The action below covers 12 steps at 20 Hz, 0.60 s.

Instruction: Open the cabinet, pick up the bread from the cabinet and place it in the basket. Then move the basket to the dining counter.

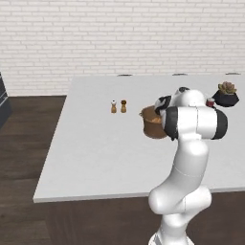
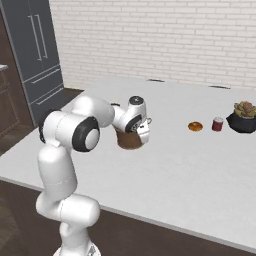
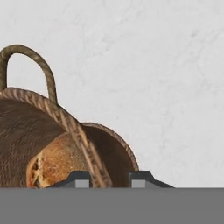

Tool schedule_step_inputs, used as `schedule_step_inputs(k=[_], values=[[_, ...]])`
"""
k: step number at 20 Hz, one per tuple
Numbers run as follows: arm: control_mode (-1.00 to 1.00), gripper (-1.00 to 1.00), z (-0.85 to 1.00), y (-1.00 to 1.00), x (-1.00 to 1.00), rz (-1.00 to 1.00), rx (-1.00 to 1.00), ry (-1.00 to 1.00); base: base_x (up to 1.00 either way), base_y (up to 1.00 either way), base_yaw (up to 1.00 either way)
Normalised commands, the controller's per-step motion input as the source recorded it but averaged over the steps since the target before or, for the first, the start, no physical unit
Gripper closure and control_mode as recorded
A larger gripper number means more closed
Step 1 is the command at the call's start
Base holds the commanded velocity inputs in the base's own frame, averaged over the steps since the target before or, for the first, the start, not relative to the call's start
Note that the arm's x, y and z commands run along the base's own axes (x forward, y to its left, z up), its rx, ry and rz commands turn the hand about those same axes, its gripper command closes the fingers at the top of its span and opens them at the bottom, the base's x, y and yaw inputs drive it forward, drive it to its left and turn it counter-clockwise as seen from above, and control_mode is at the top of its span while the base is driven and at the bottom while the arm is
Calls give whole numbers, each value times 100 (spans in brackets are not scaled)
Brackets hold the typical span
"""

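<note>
While astride the basket rim, bread point(image 3: 52, 164), basket point(image 3: 26, 127), counter point(image 3: 166, 78)

No readable text, label, brand, number or sign appears on anything.

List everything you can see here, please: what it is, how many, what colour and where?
Large flat white dining counter: one, mid-room.
Round brown woven basket: one, on the counter under the hand.
Golden-brown bread bun: one, inside the basket.
Small wooden shakers: two, brown, left of the basket.
Round orange-brown pastry: one, right of the basket.
Small red cup: one, beside the plant.
Succulent in black pot: one, far right.
Tall dark grey fridge: one, far left.
Gripper: one, dark tips astride the basket rim.
</note>
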Motion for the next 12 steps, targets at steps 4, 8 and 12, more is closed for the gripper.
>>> schedule_step_inputs(k=[4, 8, 12], values=[[-100, -100, -19, 10, 1, 0, -2, 0, 0, 0, 0], [-100, -100, 8, 0, 0, 0, 0, 0, 0, 0, 0], [-100, -100, 44, 0, -10, 0, 2, 0, 0, 0, 0]])
